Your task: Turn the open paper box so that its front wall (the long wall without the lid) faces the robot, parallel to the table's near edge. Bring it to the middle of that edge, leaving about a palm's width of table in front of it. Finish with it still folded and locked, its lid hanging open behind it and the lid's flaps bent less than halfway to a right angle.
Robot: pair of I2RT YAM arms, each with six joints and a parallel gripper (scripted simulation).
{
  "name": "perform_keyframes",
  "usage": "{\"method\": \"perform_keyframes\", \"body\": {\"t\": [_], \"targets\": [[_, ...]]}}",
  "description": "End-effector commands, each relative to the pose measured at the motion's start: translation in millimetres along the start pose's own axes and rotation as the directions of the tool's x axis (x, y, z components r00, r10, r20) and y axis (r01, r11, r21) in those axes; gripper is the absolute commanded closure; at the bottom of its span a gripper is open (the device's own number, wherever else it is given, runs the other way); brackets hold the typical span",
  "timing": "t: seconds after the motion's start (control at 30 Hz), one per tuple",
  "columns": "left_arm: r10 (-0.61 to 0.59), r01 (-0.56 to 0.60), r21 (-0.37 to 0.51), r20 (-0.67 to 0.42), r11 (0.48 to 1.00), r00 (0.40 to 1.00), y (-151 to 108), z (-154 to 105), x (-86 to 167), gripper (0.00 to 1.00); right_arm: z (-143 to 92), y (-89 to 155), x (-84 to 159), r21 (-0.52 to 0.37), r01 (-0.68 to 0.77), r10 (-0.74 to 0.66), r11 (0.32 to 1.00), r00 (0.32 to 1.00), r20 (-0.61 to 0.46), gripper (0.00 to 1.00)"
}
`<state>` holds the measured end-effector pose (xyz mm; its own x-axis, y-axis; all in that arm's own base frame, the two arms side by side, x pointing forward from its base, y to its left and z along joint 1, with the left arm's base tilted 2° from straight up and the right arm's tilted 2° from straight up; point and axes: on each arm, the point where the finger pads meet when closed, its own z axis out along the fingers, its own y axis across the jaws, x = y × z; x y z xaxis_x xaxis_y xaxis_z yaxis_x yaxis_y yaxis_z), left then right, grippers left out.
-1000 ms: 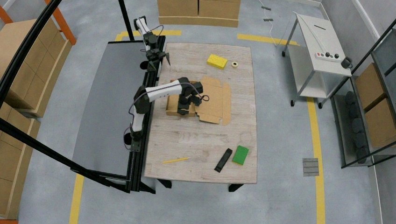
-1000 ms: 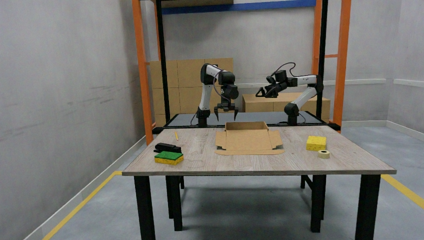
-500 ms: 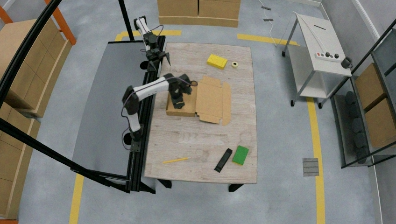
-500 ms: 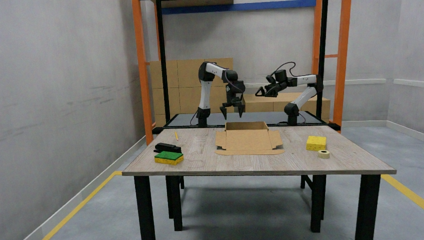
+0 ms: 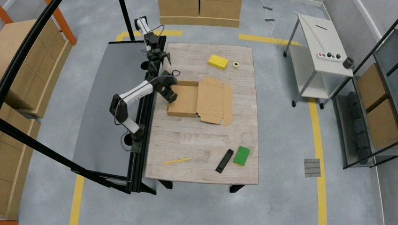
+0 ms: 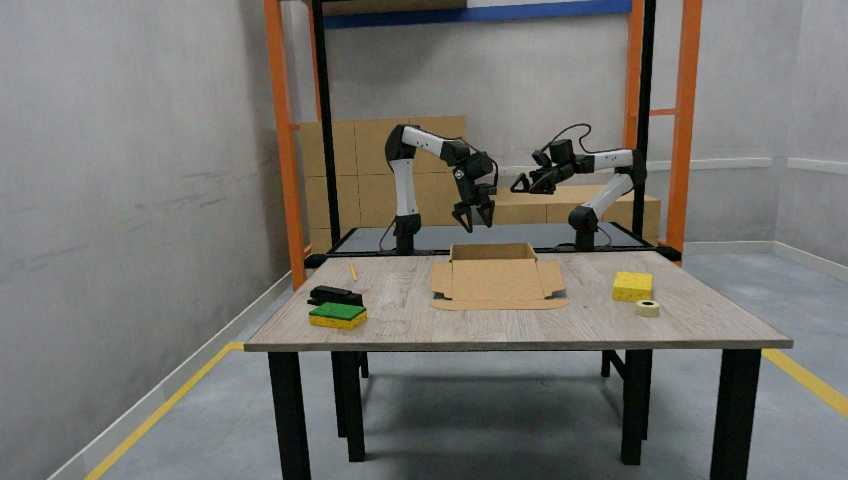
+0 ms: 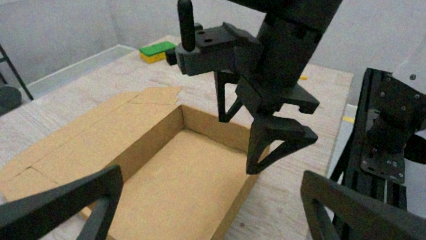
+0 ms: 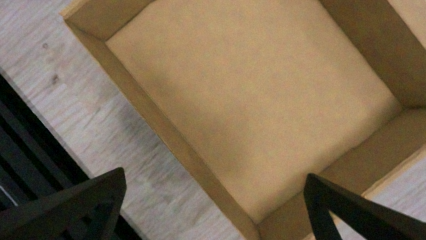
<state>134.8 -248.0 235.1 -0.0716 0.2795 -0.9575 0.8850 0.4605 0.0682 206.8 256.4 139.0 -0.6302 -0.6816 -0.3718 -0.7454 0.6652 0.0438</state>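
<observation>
Above the near side of the open brown cardboard box [image 5: 185,101] [image 6: 492,252] [image 7: 172,182] [image 8: 250,100], the right gripper [image 5: 172,99] [image 6: 479,227] [image 7: 235,145] [image 8: 215,180] hangs with fingers spread.

Between the robot's black rail [image 5: 145,125] [image 8: 30,135] and its own opened-out brown lid [image 5: 210,97] [image 6: 496,282] [image 7: 90,130], the box sits on the pale wood-grained table [image 5: 189,136] [image 6: 416,321], its front wall facing the robot and roughly parallel to the near edge, a strip of tabletop in front. The right gripper points downward, nothing pinched between its fingers; I can't tell whether either fingertip touches cardboard. The black left gripper [image 5: 161,62] [image 6: 526,186] [image 7: 211,177] is also spread and empty, raised off to the box's left, well above the tabletop.
</observation>
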Motion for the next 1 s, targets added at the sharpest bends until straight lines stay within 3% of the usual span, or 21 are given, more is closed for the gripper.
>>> {"method": "perform_keyframes", "body": {"t": [0.0, 0.97], "targets": [[-0.004, 0.004, 0.004, 0.043, 1.000, 0.999, -1.4, -1.3, -19.7, 0.00, -6.7, 0.6, -9.4, 0.012, 0.049, -0.050, 0.999, 0.995, 0.084, 0.00], [-0.004, 0.004, 0.004, 0.043, 1.000, 0.999, -1.4, -1.3, -19.7, 0.00, -6.3, 0.8, -3.3, 0.011, 0.040, -0.040, 0.999, 0.997, 0.065, 0.00]]}}
